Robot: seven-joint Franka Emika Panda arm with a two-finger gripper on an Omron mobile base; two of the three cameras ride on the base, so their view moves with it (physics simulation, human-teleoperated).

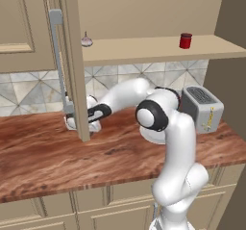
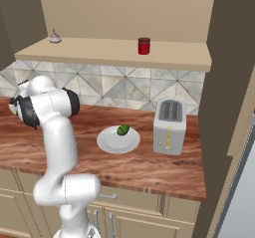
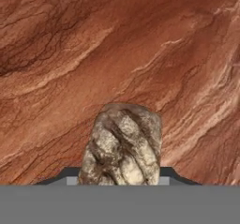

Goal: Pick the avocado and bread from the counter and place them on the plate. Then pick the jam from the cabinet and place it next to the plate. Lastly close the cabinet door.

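Note:
The bread (image 3: 123, 143), a knobbly brown chunk, fills the gap between my fingertips in the hand view, and my gripper (image 3: 119, 181) is shut on it over the counter (image 3: 117, 40). In the left base view my hand (image 1: 72, 121) sits low at the counter's back, partly hidden by the open cabinet door (image 1: 77, 80). The avocado (image 2: 123, 130) lies on the white plate (image 2: 112, 143) to the right of the arm. The red jam (image 2: 144, 46) stands on the cabinet shelf (image 2: 99, 50).
A grey toaster (image 2: 169, 125) stands right of the plate. A pale garlic bulb (image 1: 86, 41) sits at the shelf's left end. The door's grey bar handle (image 1: 56, 56) hangs just above my hand. A tiled wall backs the counter.

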